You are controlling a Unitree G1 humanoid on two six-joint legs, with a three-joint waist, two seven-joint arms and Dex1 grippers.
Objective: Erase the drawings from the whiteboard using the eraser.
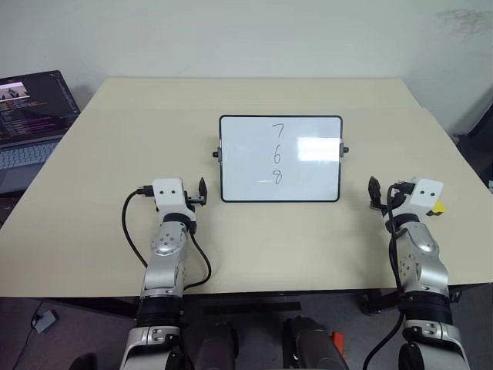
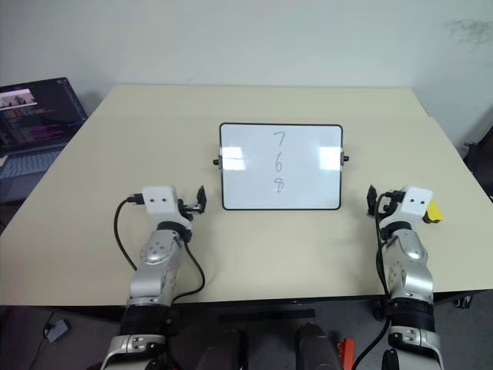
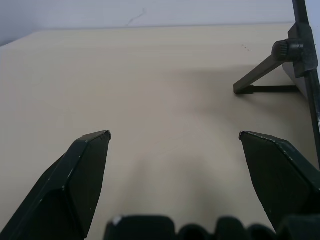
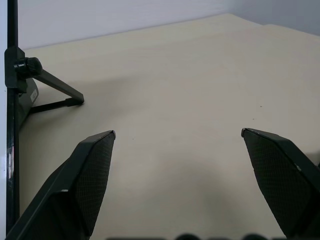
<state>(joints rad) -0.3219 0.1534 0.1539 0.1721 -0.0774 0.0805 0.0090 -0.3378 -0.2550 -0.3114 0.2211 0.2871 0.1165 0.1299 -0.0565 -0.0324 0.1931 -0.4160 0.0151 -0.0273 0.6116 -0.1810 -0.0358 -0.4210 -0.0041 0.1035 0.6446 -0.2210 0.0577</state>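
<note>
The whiteboard (image 1: 246,162) stands propped upright on a stand at the middle of the table. The drawings (image 1: 277,154), the digits 7, 6 and 8 in a column with a faint short line beside the 8, sit near its centre. Just left of the board's lower corner my left gripper (image 1: 190,197) hovers open and empty; its wrist view shows the spread fingers (image 3: 85,170) and the board's edge (image 3: 306,65). My right gripper (image 1: 387,196) is open to the right of the board, nothing between its fingertips (image 4: 95,165). The yellow eraser (image 1: 437,207) lies right beside the right hand, partly hidden by it.
An open laptop (image 1: 31,116) sits on a lower surface past the table's left edge. The beige table (image 1: 154,131) stretches behind and to both sides of the board. The board's stand leg (image 4: 57,87) juts out behind it.
</note>
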